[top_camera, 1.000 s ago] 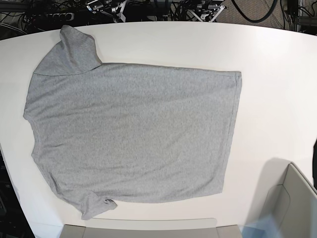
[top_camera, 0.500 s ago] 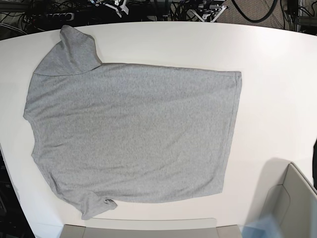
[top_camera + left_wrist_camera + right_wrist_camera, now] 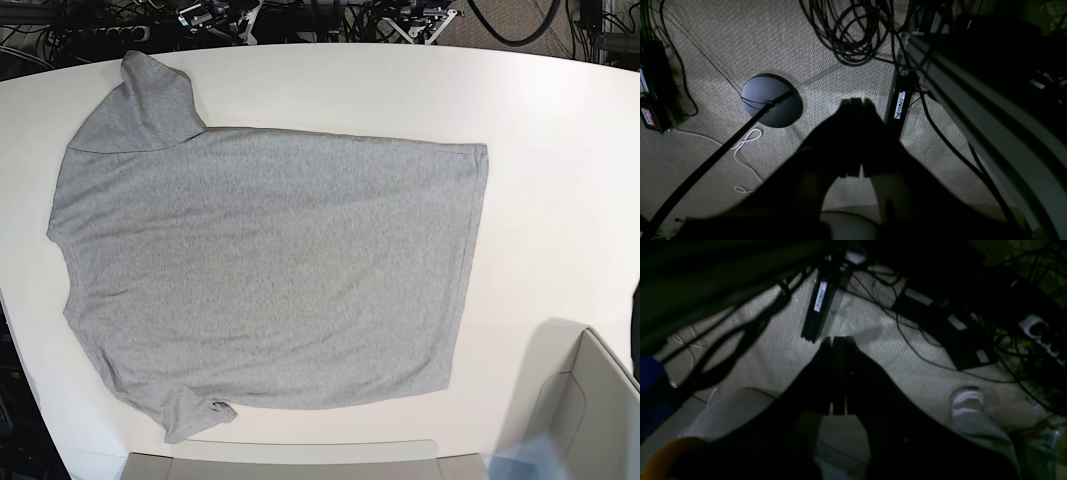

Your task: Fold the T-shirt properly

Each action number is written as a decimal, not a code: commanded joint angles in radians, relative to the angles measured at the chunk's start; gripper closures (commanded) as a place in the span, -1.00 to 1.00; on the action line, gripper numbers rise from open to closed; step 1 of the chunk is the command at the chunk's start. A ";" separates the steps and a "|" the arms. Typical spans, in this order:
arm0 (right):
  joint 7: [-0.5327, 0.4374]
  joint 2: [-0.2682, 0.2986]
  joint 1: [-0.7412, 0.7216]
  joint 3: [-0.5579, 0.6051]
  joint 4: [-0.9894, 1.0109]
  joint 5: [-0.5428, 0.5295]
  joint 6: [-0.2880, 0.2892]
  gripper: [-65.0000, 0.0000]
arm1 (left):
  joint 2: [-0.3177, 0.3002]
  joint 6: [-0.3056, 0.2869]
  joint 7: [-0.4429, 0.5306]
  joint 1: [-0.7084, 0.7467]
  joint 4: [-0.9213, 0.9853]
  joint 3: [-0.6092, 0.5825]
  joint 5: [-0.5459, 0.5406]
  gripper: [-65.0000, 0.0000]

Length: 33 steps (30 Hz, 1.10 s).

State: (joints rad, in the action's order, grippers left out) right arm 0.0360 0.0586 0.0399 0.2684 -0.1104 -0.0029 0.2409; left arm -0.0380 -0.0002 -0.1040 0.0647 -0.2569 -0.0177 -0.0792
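The T-shirt (image 3: pixel 265 275) lies spread flat on the white table (image 3: pixel 560 200), plain heather-grey side up, with no lettering showing. Its hem runs down the right side in the base view, and the neck end is at the left. One short sleeve sticks out toward the far edge of the table, and the other sits at the near edge with its tip a little crumpled. The body is smooth with only faint creases. No arm reaches over it; both sets of fingers are off the table, well apart from the shirt.

The left fingers (image 3: pixel 853 103) are clenched together with nothing between them and point down at a carpeted floor (image 3: pixel 740 40). Beyond their tips on one side stands a round black stand base (image 3: pixel 771 100) with a pole; on the other stands a dark labelled bar (image 3: pixel 900 103). Coiled black cables (image 3: pixel 853 36) lie farther beyond.

The right fingers (image 3: pixel 836 343) are likewise pressed shut and empty, over the same kind of carpet. Just past their tips stands a dark labelled bar (image 3: pixel 818 306), and cables trail away to the side. A white shoe (image 3: pixel 967 401) shows to one side.

At the near edge of the table sits a grey bin (image 3: pixel 590 410).
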 commanded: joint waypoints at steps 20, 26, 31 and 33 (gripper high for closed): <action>-0.014 -0.003 0.031 -0.004 -0.012 -0.003 0.015 1.00 | -0.041 0.002 0.180 0.017 -0.006 0.003 -0.003 1.00; -0.014 0.001 0.036 -0.004 -0.012 -0.003 0.015 1.00 | -0.046 -0.001 0.175 0.017 -0.006 0.002 0.002 1.00; -0.009 -0.004 0.035 -0.004 -0.012 -0.003 0.015 1.00 | -0.046 -0.002 0.020 0.011 -0.003 -0.011 0.005 1.00; -0.009 -0.004 0.036 0.002 -0.012 -0.003 0.015 1.00 | -0.046 -0.002 -0.059 -0.012 -0.003 -0.020 0.005 1.00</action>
State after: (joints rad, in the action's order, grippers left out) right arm 0.0246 0.0540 0.0723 0.2691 -0.1204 -0.0036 0.2405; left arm -0.0811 -0.0036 -0.1867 0.0597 -0.2550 -0.0353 -0.0784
